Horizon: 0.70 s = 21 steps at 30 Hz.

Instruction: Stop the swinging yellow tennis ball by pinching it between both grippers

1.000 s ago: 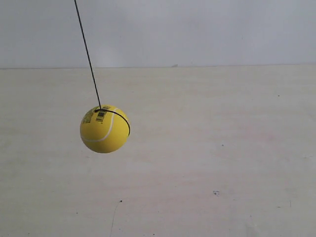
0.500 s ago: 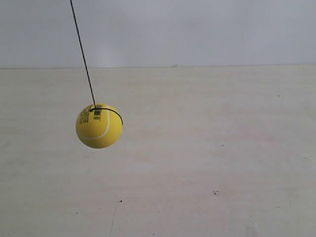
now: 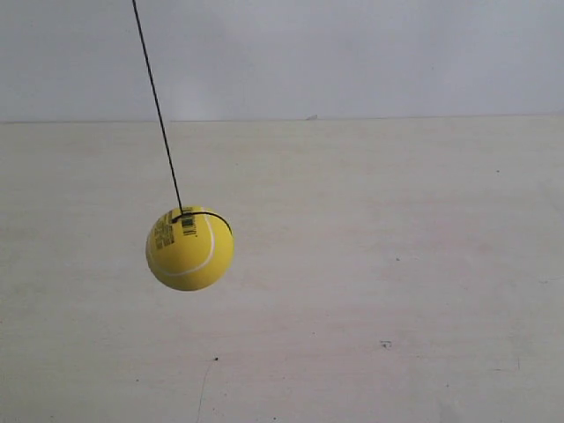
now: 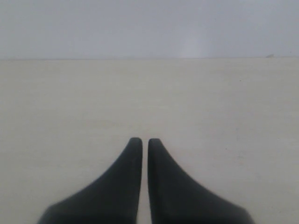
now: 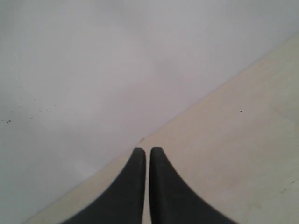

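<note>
The yellow tennis ball (image 3: 189,249) hangs in the air on a thin black string (image 3: 159,110) in the left half of the exterior view, white seam and black label facing the camera. Neither arm shows in that view. The left wrist view shows my left gripper (image 4: 141,141) shut, its black wedge jaws side by side with only a hairline gap and nothing between them. My right gripper (image 5: 144,150) is likewise shut and holds nothing. The ball is out of sight in both wrist views.
A pale wooden tabletop (image 3: 379,264) runs back to a plain grey-white wall (image 3: 352,53). The right wrist view looks at the line where the table (image 5: 233,140) meets the wall (image 5: 93,70).
The ball swung slightly left and up half a second ago, and now has swung back to the right and lower, looking a little larger.
</note>
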Each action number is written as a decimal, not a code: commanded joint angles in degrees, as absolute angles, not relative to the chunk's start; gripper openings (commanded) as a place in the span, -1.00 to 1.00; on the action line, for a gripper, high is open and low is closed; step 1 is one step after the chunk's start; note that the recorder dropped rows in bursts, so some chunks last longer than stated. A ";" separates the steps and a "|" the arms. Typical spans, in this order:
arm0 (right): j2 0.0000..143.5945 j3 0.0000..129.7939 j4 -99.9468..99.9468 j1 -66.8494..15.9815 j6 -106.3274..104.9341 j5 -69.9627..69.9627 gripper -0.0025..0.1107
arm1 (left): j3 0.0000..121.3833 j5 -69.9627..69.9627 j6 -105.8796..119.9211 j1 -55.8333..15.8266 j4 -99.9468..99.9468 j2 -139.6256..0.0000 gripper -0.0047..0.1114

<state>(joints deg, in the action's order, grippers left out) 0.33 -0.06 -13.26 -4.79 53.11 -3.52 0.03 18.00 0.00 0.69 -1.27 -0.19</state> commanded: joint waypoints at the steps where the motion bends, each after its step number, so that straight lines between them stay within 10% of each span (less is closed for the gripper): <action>1: 0.00 0.00 -13.46 -4.56 53.06 -9.35 -0.96 | 0.00 17.78 0.36 0.79 -1.28 0.00 -0.84; 21: 0.00 0.00 -13.59 -4.56 53.06 -18.65 -0.96 | 0.00 17.78 0.36 0.79 -1.28 0.00 -0.84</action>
<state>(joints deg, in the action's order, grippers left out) 0.25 -0.06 -13.17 -4.79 53.16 -18.87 0.03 18.00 0.00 0.69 -1.27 -0.19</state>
